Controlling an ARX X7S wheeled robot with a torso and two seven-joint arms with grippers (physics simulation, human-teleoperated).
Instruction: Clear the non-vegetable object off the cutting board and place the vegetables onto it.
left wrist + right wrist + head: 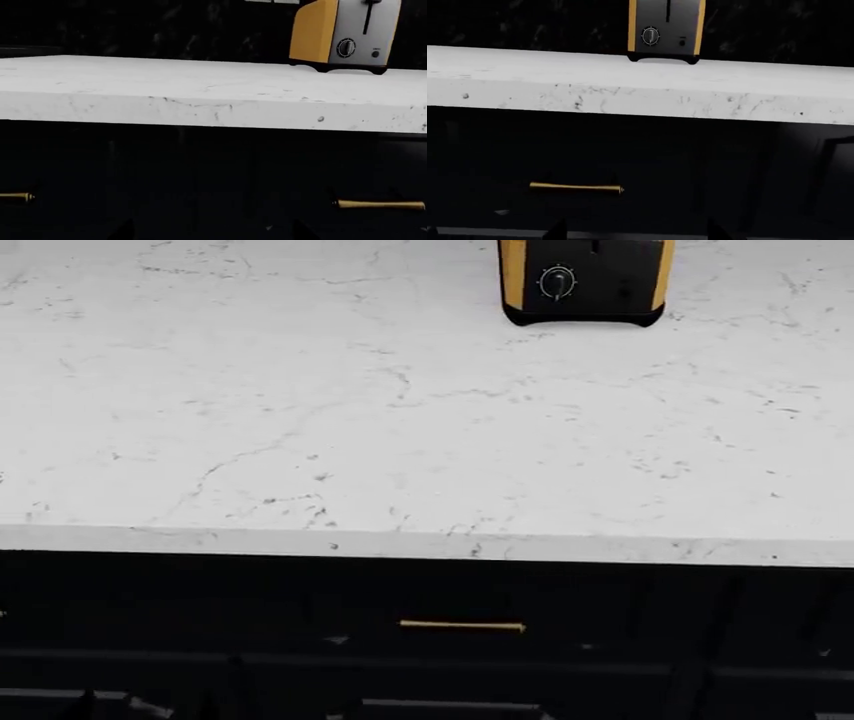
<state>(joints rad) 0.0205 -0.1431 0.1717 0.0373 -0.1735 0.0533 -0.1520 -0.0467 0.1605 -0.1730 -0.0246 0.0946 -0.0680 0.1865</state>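
Your head view looks down on a white marble counter (334,420) with thin grey veins and a thick, speckled front edge. At the top of the frame, right of centre, stands a toaster (585,282) — dark face, yellow sides, one round dial. Below the counter edge the cabinet fronts (200,620) are flat and near black, with a slim brass handle (462,626) at lower centre.

The left wrist view shows what the head view does not: the toaster's brushed-metal side (360,35) and lever slot, at upper right. The right wrist view meets the toaster (666,30) head-on at top centre.

The board and vegetables appear in none of your views. Only dark finger tips (555,231) edge the wrist frames — you cannot tell how far either gripper is open, or if it holds anything.
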